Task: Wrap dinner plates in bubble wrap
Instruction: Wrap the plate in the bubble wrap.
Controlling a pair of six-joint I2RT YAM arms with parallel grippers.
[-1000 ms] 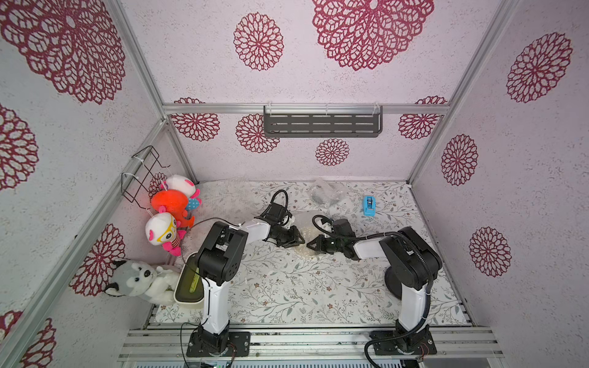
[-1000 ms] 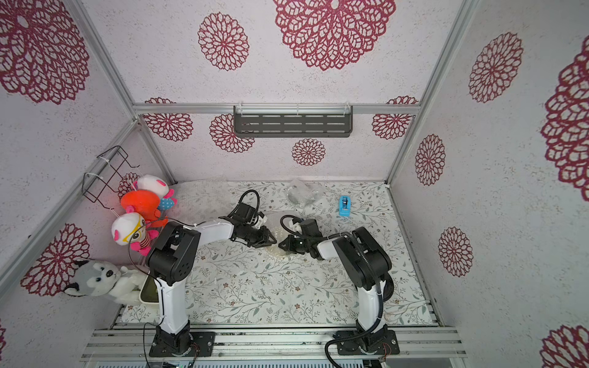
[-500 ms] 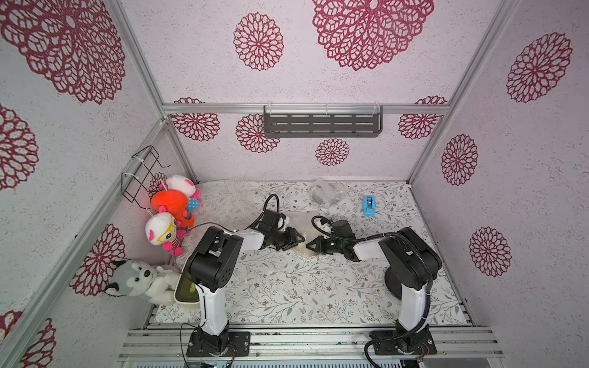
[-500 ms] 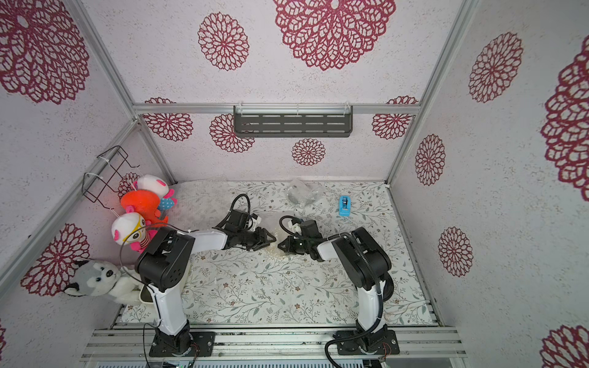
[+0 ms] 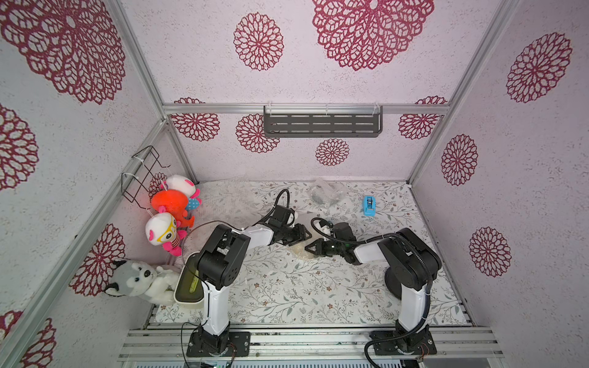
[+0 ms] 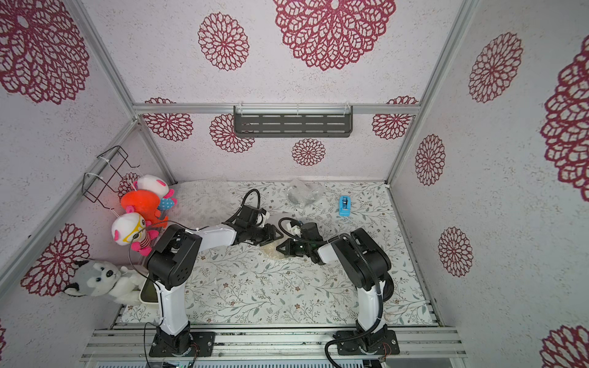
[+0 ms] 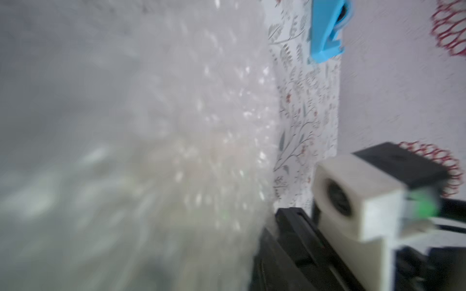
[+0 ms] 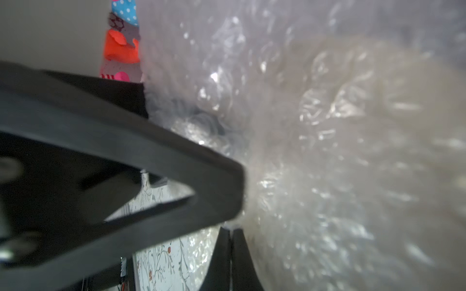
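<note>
While the cream plate (image 5: 297, 252), swaddled in bubble wrap (image 8: 327, 126), lies on the table (image 5: 287, 286) between both arms, the right fingers (image 5: 315, 249) sit pressed shut at its right edge. Just beside its opposite edge hover the left fingers (image 5: 299, 234), whose gap I cannot tell.

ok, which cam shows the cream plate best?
Right wrist: the cream plate fills much of the picture, seen through the bubble wrap. Both top views show only a small cream edge of it. Left wrist shows just blurred wrap; no plate can be made out.
</note>
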